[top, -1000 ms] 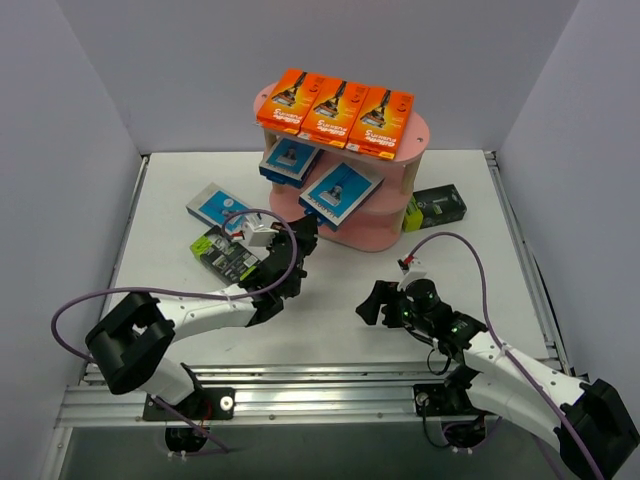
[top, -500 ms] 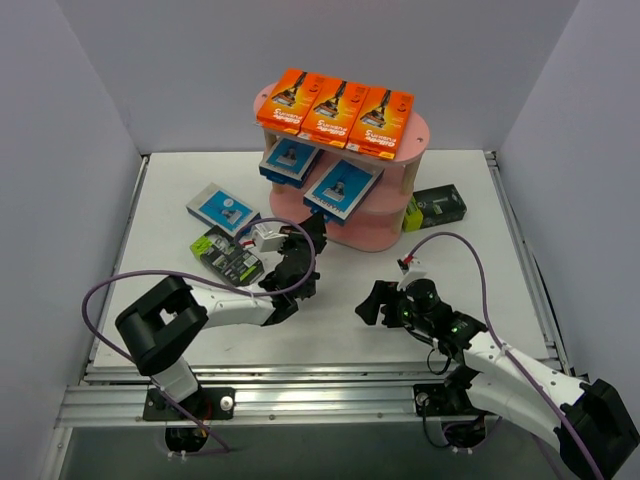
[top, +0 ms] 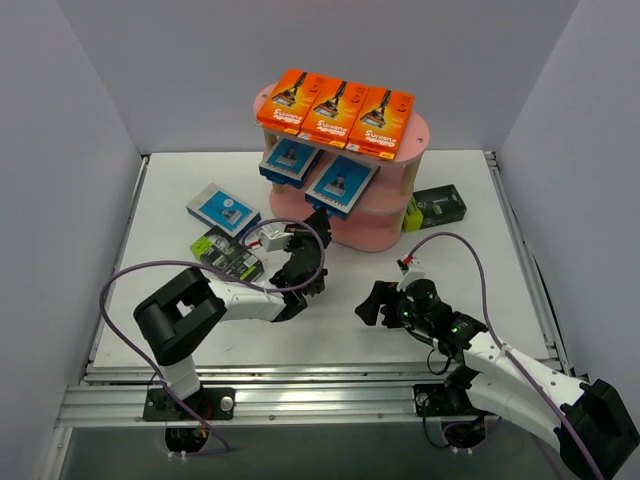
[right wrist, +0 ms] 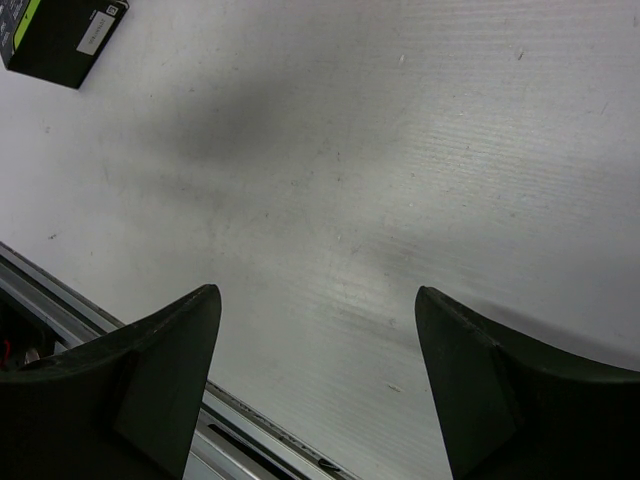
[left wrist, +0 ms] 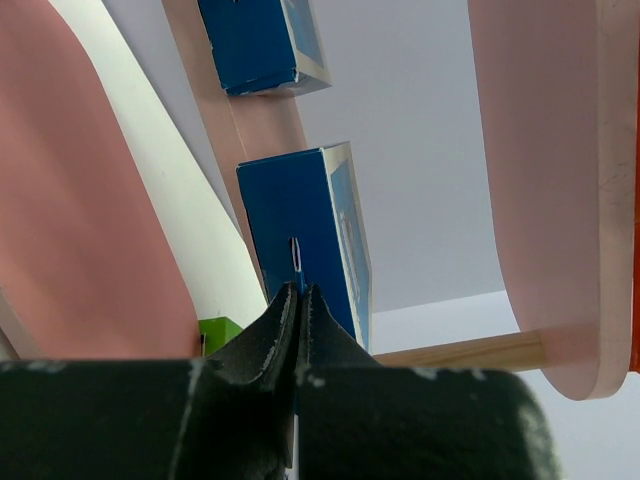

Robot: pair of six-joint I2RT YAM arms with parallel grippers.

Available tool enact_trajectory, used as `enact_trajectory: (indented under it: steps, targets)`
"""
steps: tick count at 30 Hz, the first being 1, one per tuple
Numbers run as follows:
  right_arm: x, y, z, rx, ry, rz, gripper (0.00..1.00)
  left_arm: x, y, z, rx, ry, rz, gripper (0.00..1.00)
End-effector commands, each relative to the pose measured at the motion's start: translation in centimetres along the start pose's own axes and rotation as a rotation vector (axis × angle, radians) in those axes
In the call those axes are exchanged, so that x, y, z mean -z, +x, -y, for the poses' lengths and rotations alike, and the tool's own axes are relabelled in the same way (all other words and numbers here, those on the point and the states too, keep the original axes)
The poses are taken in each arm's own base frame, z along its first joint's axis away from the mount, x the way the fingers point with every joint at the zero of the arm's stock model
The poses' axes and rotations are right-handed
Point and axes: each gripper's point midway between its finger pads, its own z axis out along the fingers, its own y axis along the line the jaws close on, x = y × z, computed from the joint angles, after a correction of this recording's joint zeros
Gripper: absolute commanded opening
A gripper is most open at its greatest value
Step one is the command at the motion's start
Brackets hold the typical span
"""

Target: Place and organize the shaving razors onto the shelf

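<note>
The pink shelf (top: 410,140) stands at the back centre with three orange razor packs (top: 335,108) on its top board. One blue-and-white pack (top: 290,158) lies on the middle board. My left gripper (top: 318,218) is shut on the hang tab of a second blue-and-white pack (top: 340,182), held tilted at the middle board's front. In the left wrist view the jaws (left wrist: 298,292) pinch that pack (left wrist: 300,225) between pink boards (left wrist: 540,150). My right gripper (top: 375,300) is open and empty over the table (right wrist: 318,320).
A third blue-and-white pack (top: 222,208) and a black-and-green pack (top: 228,253) lie on the table left of the shelf. Another black-and-green pack (top: 435,207) lies to the shelf's right; the left one is in the right wrist view (right wrist: 60,35). Grey walls enclose the table.
My left gripper has moved right and toward the shelf, carrying the blue-and-white pack farther onto the middle board. The right arm has not moved.
</note>
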Motion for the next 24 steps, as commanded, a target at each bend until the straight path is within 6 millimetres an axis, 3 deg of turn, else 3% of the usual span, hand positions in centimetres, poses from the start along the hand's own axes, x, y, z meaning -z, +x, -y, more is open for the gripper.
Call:
enact_trajectory:
  steps: [1, 17, 24]
  targets:
    - [-0.1, -1.1, -0.9, 0.011, -0.032, 0.031, 0.74, -0.6, -0.4, 2.3, 0.071, 0.043, 0.053, 0.02]
    - [-0.3, -1.0, -0.8, 0.012, -0.026, 0.023, 0.75, -1.8, -0.9, 1.8, 0.081, 0.065, 0.109, 0.02]
    - [-0.3, -1.0, -0.8, 0.011, -0.027, 0.021, 0.75, -2.0, -0.7, 0.5, 0.087, 0.060, 0.116, 0.02]
